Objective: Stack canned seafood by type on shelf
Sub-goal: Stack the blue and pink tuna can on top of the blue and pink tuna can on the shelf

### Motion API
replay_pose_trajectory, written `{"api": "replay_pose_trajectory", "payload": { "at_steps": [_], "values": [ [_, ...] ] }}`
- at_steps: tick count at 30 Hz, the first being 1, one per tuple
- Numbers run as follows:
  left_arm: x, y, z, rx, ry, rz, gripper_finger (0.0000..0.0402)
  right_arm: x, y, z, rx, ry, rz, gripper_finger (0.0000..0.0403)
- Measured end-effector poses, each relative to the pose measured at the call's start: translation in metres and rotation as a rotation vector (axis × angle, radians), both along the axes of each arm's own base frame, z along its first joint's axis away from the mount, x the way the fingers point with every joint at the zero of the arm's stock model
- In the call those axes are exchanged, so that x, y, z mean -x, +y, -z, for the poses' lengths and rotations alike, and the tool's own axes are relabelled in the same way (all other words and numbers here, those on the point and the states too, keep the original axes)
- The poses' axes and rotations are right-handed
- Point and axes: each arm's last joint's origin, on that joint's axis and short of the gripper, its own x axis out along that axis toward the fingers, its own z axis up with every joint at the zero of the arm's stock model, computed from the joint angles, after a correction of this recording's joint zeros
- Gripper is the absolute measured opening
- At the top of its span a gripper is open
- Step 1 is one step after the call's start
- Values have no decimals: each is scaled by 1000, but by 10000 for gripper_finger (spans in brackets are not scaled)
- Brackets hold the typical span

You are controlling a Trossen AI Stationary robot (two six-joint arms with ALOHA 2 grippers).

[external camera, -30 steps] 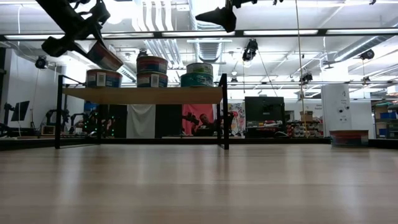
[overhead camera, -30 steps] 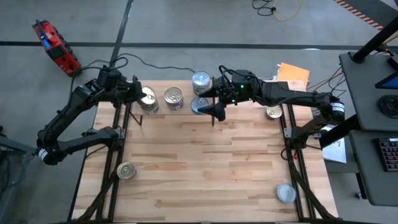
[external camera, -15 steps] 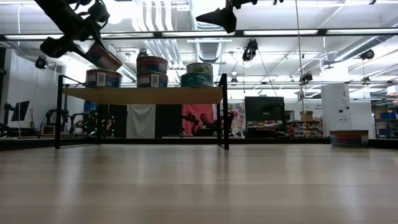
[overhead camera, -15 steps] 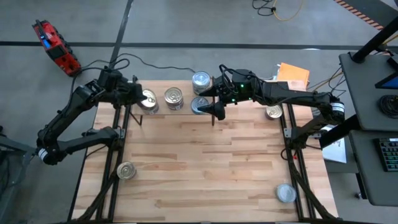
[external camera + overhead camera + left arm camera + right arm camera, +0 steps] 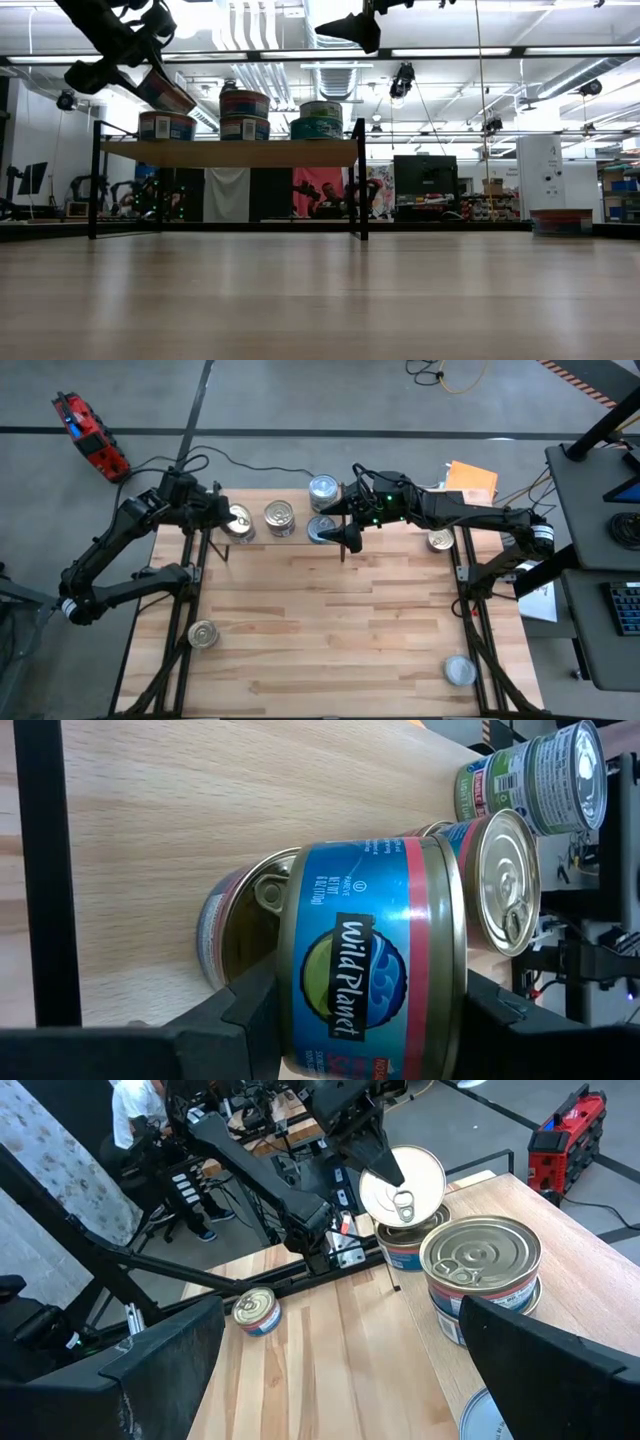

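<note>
A tilted tin [image 5: 375,955] sits clamped in the left gripper [image 5: 222,520], held in the air just above another tin [image 5: 235,925] on the shelf [image 5: 230,153]. The right gripper [image 5: 340,535] hangs wide and empty over the shelf's other end, near stacked tins [image 5: 320,120].

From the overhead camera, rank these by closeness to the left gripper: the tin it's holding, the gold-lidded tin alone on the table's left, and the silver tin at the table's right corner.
1. The held tin, inside the left gripper, above the shelf.
2. The gold-lidded tin, on the table's left side.
3. The silver tin, at the opposite right corner.
</note>
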Motion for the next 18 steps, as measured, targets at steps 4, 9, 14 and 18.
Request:
{"api": "replay_pose_trajectory", "payload": {
  "at_steps": [4, 9, 14, 18],
  "values": [
    [0, 0, 0, -5, 3, 6, 183, 0, 0, 0, 0, 0, 0, 394],
    [0, 0, 0, -7, 4, 5, 188, 0, 0, 0, 0, -1, 0, 394],
    [0, 0, 0, -16, 9, 16, 180, 0, 0, 0, 0, -3, 0, 394],
    [0, 0, 0, -24, 14, 22, 180, 0, 0, 0, 0, -3, 0, 394]
  ]
}}
